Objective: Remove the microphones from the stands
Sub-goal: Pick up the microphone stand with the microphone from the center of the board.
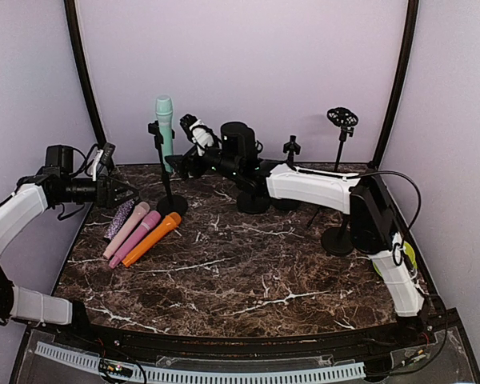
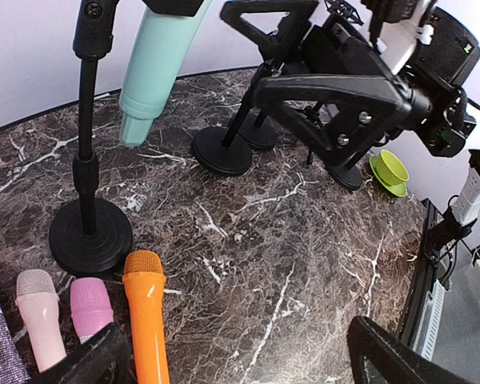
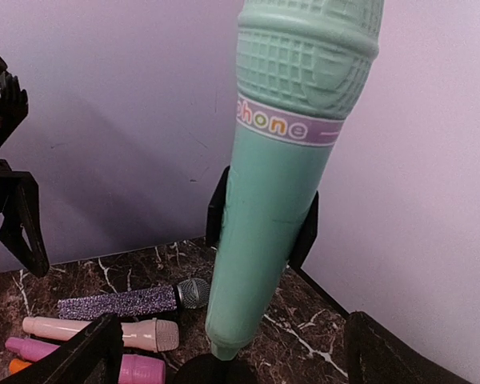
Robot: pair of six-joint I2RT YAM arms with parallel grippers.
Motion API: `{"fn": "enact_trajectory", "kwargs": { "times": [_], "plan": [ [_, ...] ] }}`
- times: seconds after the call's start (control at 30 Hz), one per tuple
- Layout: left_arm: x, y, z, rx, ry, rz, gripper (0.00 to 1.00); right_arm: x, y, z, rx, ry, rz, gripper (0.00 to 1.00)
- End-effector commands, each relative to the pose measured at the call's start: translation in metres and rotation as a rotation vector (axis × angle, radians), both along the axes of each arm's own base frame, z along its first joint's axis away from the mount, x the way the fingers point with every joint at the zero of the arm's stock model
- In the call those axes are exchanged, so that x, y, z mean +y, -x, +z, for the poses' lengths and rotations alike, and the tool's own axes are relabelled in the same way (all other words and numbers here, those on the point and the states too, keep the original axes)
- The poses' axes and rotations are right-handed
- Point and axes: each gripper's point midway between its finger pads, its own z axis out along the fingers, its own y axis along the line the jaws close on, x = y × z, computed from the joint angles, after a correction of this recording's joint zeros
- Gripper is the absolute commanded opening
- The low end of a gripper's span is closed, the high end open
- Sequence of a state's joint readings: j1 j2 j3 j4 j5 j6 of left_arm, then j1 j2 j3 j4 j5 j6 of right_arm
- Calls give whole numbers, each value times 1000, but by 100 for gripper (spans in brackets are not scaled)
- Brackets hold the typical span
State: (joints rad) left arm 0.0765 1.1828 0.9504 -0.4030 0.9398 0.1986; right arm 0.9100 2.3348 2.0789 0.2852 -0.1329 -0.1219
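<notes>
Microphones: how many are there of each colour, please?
Green microphone, on the stand: 1
Purple glitter microphone: 1
Pale pink microphone: 1
Bright pink microphone: 1
Orange microphone: 1
Total: 5

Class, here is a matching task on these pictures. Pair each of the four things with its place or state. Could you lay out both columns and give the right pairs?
Things
1. mint-green microphone
2. orange microphone
3. right hand
4. lime-green bowl

Place or state
A. lying flat on the table
B. open, holding nothing, facing the mint-green microphone
C. held in the clip of the stand
D. sitting near the table's right edge

Right pairs: 1-C, 2-A, 3-B, 4-D
</notes>
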Motion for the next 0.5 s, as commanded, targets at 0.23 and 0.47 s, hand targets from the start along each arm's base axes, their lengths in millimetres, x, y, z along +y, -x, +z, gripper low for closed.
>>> {"fn": "enact_trajectory", "kwargs": {
  "times": [0.23,0.47],
  "plan": [
    [3,-15,-21,-120,-65,-47,86,25,-10,25,-78,-208,39,90],
    [2,-101,-6,-172,-53,-123,73,-3,13,47,-77,-171,40,91]
  ]
}}
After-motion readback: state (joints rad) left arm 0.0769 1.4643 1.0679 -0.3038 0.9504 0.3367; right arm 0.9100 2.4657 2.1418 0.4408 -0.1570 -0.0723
